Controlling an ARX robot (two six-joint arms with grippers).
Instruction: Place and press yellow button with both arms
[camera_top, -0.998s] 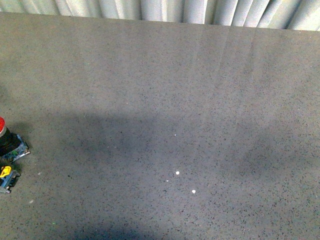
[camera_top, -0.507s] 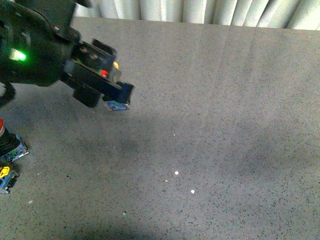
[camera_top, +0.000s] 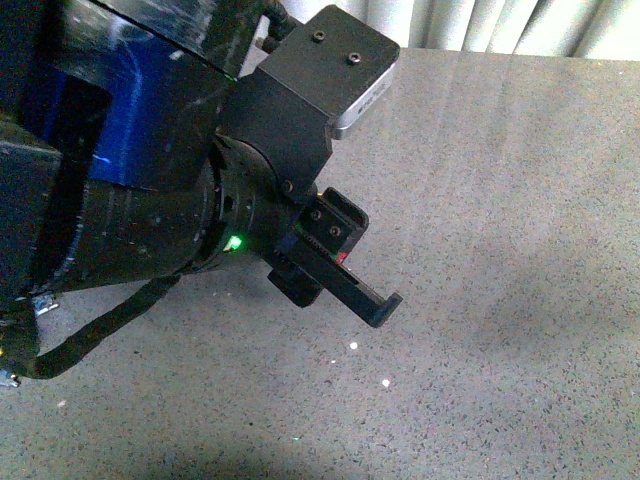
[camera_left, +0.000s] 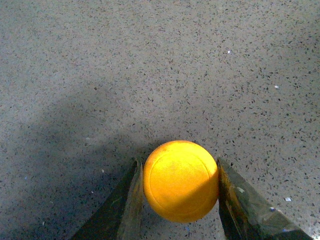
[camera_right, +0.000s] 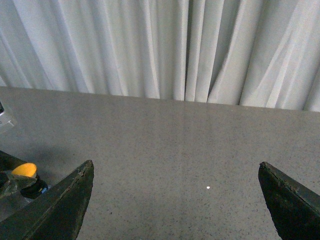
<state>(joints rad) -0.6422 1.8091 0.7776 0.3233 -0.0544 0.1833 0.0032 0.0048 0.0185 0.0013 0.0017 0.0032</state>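
Note:
In the left wrist view the yellow button's domed orange-yellow cap (camera_left: 181, 180) sits clamped between my left gripper's (camera_left: 180, 197) two dark fingers, above the grey speckled table; its collar and base are hidden under the cap. In the front view the left arm, black with a glossy blue section, fills the left side, and its gripper (camera_top: 345, 275) points down to the right; only slivers of the button show there. My right gripper (camera_right: 175, 200) is open and empty, fingers wide apart. In the right wrist view the yellow button (camera_right: 25, 170) shows small at the far left, held in a dark finger.
The grey table (camera_top: 500, 250) runs back to a white pleated curtain (camera_right: 165, 45). Small white specks (camera_top: 354, 346) lie on the table near the middle. A black cable (camera_top: 100, 325) hangs under the left arm.
The left arm has swung in from the upper left, closer to the front camera and further right, carrying the button. It now covers most of the red button and of the tiny blue part.

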